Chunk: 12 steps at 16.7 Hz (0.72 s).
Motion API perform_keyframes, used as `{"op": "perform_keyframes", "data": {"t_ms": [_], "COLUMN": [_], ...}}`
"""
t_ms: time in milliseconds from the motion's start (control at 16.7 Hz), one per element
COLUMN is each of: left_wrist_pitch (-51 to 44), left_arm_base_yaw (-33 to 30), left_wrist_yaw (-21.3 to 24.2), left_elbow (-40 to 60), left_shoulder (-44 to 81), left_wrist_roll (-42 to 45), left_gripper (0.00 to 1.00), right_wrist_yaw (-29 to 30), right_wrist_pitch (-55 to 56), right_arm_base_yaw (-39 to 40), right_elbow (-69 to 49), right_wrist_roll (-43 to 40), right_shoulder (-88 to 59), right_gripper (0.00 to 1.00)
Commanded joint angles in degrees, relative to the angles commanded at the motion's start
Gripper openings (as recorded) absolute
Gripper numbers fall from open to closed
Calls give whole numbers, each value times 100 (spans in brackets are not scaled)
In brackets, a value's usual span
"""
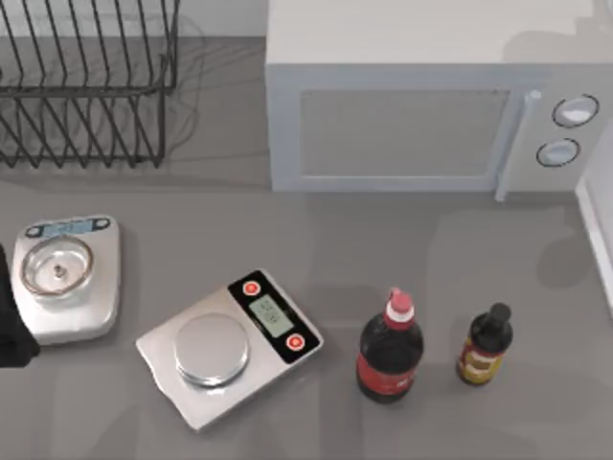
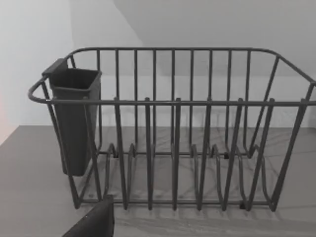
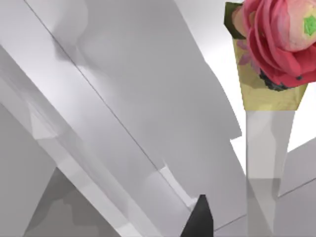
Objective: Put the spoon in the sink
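Observation:
The spoon is out of view. A white slanted edge [image 1: 596,225] runs along the table's far right; I cannot tell whether it belongs to the sink. My left arm [image 1: 11,331] is a dark shape at the table's left edge, beside a small scale. A dark part of the left gripper [image 2: 94,223] shows in the left wrist view, facing a wire dish rack [image 2: 173,148]. A dark tip of the right gripper [image 3: 199,219] shows in the right wrist view, in front of white slanted panels [image 3: 123,98].
A dish rack [image 1: 86,86] stands back left and a white microwave [image 1: 431,105] back centre. Two scales [image 1: 67,278] [image 1: 230,340] lie front left. A cola bottle [image 1: 390,350] and a small sauce bottle [image 1: 485,345] stand front right. A pink flower in a vase [image 3: 276,59] stands near the right gripper.

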<state>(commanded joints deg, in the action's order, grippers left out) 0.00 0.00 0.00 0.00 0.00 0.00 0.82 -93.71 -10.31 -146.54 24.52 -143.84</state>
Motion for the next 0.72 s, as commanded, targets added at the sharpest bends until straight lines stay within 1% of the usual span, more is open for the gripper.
{"op": "perform_keyframes", "data": {"t_ms": [180, 300, 420, 720], "left_wrist_pitch": [0, 0, 0, 0], "left_arm_base_yaw": [0, 0, 0, 0], "left_wrist_yaw": [0, 0, 0, 0], "left_elbow": [0, 0, 0, 0], "left_shoulder": [0, 0, 0, 0], "left_wrist_roll": [0, 0, 0, 0], "left_gripper": [100, 100, 100, 100], "right_wrist_yaw": [5, 8, 11, 6], "right_wrist_pitch": [-249, -335, -375, -370], "right_arm_base_yaw": [59, 91, 108, 75], "right_elbow": [-1190, -1684, -1938, -1960], "right_wrist_roll": [40, 51, 58, 68], "right_shoulder": [-801, -1136, -1305, -1327], "right_gripper": [0, 0, 0, 0]}}
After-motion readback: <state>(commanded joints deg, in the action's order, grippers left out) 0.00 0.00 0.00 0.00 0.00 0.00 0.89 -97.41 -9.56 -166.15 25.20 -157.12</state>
